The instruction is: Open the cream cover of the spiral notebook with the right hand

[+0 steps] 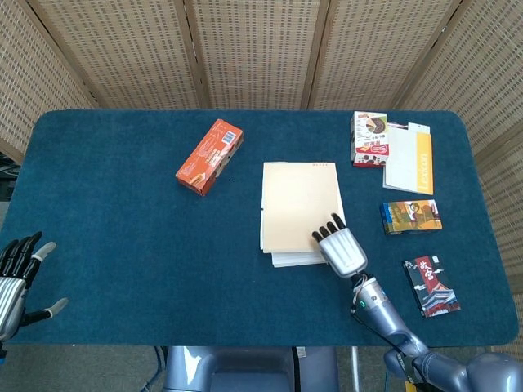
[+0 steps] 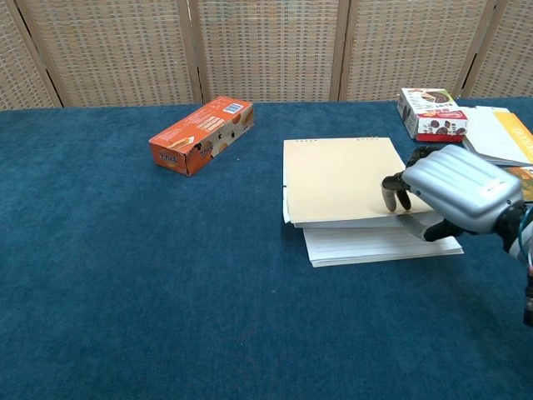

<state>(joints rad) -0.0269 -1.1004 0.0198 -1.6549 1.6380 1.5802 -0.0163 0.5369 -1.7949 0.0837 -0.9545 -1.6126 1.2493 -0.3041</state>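
A robot test room: a desk [image 1: 122,245] with a blue cloth stands before woven folding screens [image 1: 245,49], with small boxes [image 1: 209,156] laid out.

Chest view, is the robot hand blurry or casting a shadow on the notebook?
Chest view: right robot hand looks sharp, with soft glare on its silver back and only faint shadow on the notebook. Head view: lighting is even, with no glare.
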